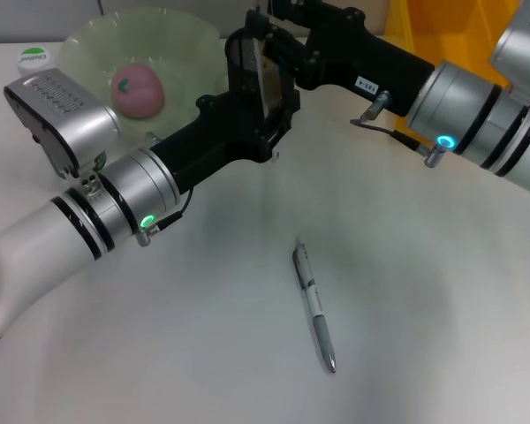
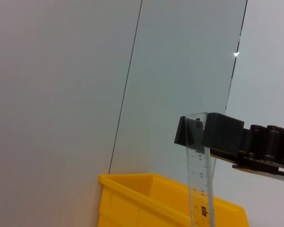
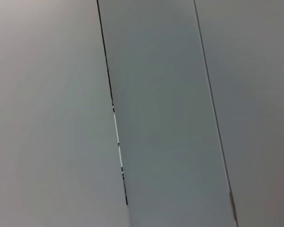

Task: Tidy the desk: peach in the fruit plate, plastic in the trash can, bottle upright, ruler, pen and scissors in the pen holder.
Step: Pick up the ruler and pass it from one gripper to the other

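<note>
Both grippers meet at the far middle of the desk (image 1: 406, 291), the right gripper (image 2: 199, 132) clamping the upright ruler (image 2: 201, 189) beside the pen holder (image 1: 245, 53), the left gripper's (image 1: 263, 110) grip unreadable, the pen (image 1: 314, 305) lying nearer.

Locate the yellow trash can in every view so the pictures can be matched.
Head view: the trash can sits at the top right, partly behind the right arm.
Left wrist view: the trash can is at the bottom, behind the upright ruler.
Right wrist view: not in it.
Shared landmark: the dark wall seam shows in both wrist views.
</note>
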Robot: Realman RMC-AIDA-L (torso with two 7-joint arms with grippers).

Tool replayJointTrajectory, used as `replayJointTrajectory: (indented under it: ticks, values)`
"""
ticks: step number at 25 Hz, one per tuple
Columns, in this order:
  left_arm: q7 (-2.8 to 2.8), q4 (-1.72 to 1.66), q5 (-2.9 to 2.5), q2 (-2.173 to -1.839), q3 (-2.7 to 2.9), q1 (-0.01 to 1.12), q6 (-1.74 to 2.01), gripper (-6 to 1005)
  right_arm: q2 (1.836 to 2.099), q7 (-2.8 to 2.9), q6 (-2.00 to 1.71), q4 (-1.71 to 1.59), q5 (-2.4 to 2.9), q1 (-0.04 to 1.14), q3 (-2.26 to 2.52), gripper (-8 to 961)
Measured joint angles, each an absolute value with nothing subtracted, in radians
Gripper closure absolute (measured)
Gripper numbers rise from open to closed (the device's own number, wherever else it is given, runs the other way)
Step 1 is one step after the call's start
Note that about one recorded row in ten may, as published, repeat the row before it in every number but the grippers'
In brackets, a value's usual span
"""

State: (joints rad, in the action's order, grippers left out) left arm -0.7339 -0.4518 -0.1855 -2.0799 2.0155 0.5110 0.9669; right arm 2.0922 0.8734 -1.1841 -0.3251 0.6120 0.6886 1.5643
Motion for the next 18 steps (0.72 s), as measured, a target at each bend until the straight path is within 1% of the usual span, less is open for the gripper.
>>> replayJointTrajectory:
  ticks: [3, 8, 13, 18]
  values:
    - [-0.734, -0.452, -0.185, -2.08, 2.014, 0.511, 0.963, 528, 2.092, 0.871, -1.181, -0.327, 0.61, 0.686, 1.564, 640]
    - [-0.733, -0.453, -0.164, -2.08, 2.01, 0.506, 0.951, 737, 2.092, 0.858, -1.18, -0.326, 0.594, 0.682, 1.567, 644]
    - [-0.733, -0.453, -0.154, -2.08, 2.013, 0.505, 0.944, 911, 2.092, 0.85, -1.18, -0.325, 0.584, 0.682, 1.574, 649]
    - [-0.733, -0.452, -0.149, -2.08, 2.016, 0.508, 0.939, 971, 2.092, 0.85, -1.18, -0.326, 0.583, 0.683, 1.582, 653]
